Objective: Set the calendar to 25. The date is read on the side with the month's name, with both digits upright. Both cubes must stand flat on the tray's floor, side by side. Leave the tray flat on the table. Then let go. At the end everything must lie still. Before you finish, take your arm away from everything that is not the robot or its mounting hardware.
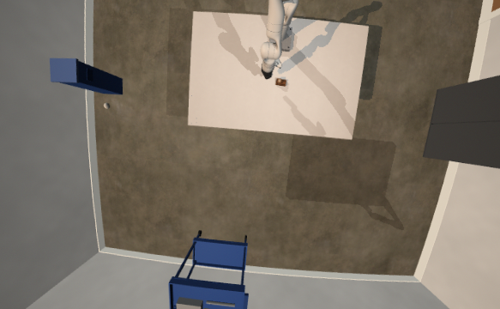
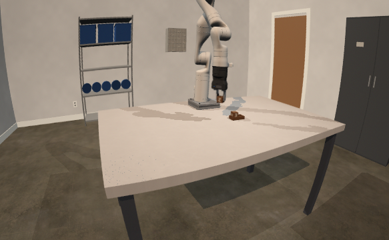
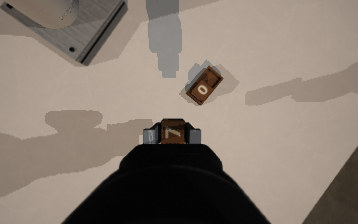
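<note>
The calendar, a small brown tray (image 1: 285, 84) (image 2: 237, 118) (image 3: 211, 91) with its cubes, has its tray flat on the counter (image 1: 232, 103) (image 2: 197, 143) (image 3: 280, 150), toward the far side, in front of the robot's base (image 1: 290, 46) (image 2: 197, 106) (image 3: 80, 55) and a little to its right.

The counter is the broadest piece of furniture, pale-topped on dark legs. A tall dark cabinet (image 1: 477, 120) (image 2: 364, 100) stands to its right, and a metal rack (image 2: 132, 50) stands by the far wall on the left. The white arm (image 1: 275, 21) (image 2: 219, 55) rises from its base and bends down, its black end just left of the tray and farther back.

One cube (image 2: 234, 114) (image 3: 202, 90) sits in the tray's left part, a pale 0 on its upper face; the tray's floor shows beside it on the right. The digit on its near side is too small to tell.

The fingers (image 2: 225, 96) are partly spread and pinch the other cube (image 2: 220, 99) (image 3: 173, 131) from both sides. They hold it above the counter, apart from the tray. A 7 lies sideways across its face in the wrist view, and what looks like a 2 shows on the side toward the exterior camera.
</note>
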